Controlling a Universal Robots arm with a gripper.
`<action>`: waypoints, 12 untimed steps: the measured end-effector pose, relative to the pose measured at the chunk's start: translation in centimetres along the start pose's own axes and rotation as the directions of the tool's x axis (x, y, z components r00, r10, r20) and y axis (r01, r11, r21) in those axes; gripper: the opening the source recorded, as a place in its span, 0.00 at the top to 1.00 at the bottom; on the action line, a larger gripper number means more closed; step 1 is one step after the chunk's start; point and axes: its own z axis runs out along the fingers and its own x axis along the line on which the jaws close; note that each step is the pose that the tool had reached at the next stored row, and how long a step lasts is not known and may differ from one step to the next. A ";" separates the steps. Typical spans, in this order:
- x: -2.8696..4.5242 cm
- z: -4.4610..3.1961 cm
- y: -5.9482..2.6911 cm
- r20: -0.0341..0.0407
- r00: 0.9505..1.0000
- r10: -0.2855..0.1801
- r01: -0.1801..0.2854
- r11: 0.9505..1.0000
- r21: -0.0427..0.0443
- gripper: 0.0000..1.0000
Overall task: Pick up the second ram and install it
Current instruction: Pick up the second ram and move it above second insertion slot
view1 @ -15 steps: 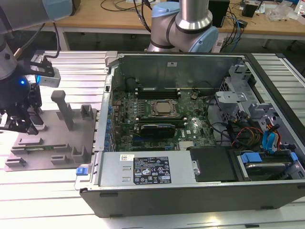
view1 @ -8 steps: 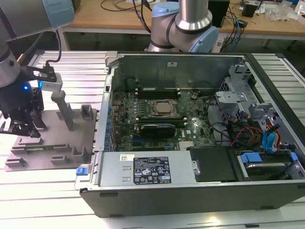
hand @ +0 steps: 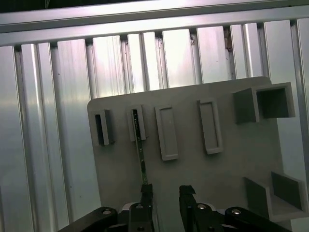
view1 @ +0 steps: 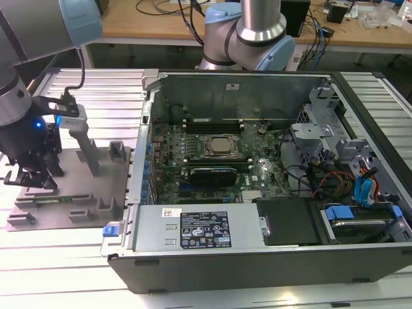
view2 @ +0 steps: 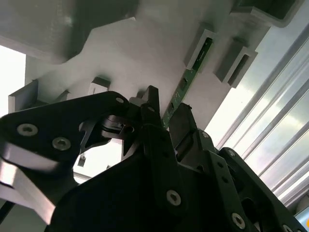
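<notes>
Over the tray (view1: 84,193), at the exterior view's left, the hand (view1: 29,168) is hung low from a near-upright wrist. It is pointed down at the slot row, well apart from the open case (view1: 244,96) on the counter (view1: 58,264). The hand is seen released, fingers (hand: 146,198) apart, with nothing gripped. The ram (hand: 140,150) is stood on edge in its tray slot. In the second wrist view its near end is seen between the fingers; in the first wrist view it is lined up closer to one finger. Whether it is touched cannot be told. Centring is called for, judged from that offset: the strip squared in the gap, clamped across its flat faces, then drawn straight out so the slot walls are not scraped.
</notes>
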 end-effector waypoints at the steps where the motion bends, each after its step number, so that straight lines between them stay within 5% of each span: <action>1: 0.26 0.18 0.02 0.000 1.000 -0.001 0.001 1.000 0.000 0.66; 4: 1.18 1.04 -0.04 0.000 1.000 -0.013 0.013 1.000 0.000 0.66; 12: 1.51 3.19 0.25 0.000 0.999 -0.032 0.032 0.999 -0.001 0.66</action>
